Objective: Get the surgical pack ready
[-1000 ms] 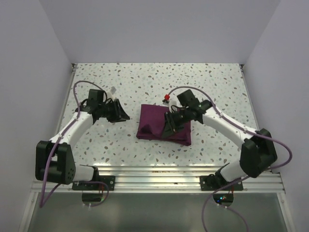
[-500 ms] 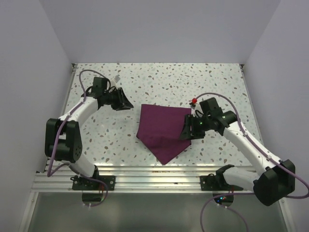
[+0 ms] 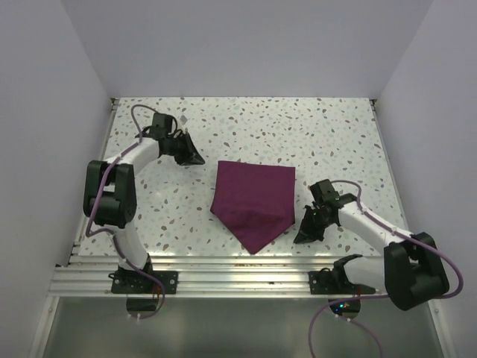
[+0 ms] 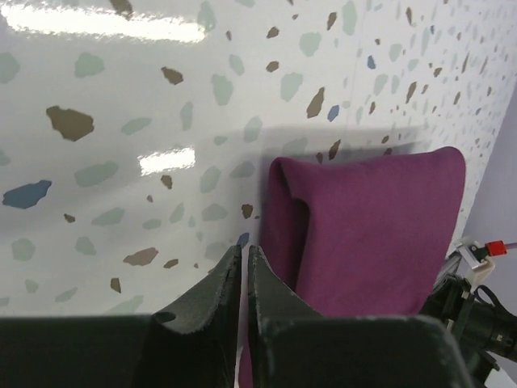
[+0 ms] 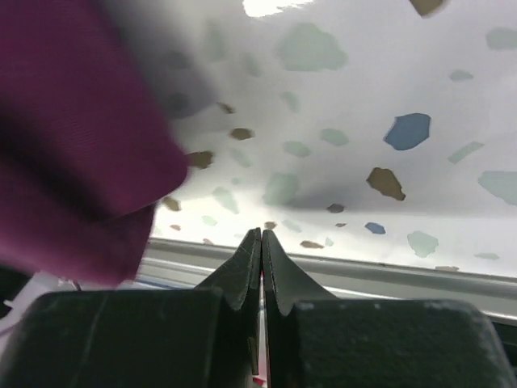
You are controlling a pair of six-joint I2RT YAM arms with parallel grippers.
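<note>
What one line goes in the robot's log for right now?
cloth: folded, flat on table, nobody holding it | left gripper: shut, empty, apart from cloth | right gripper: shut, empty, beside cloth

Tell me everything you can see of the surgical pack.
The surgical pack is a deep maroon cloth, folded, square at the far side and tapering to a point toward the arms. A rounded fold shows at one corner. It lies flat on the speckled table, between the left tool and right tool; neither holds it.
</note>
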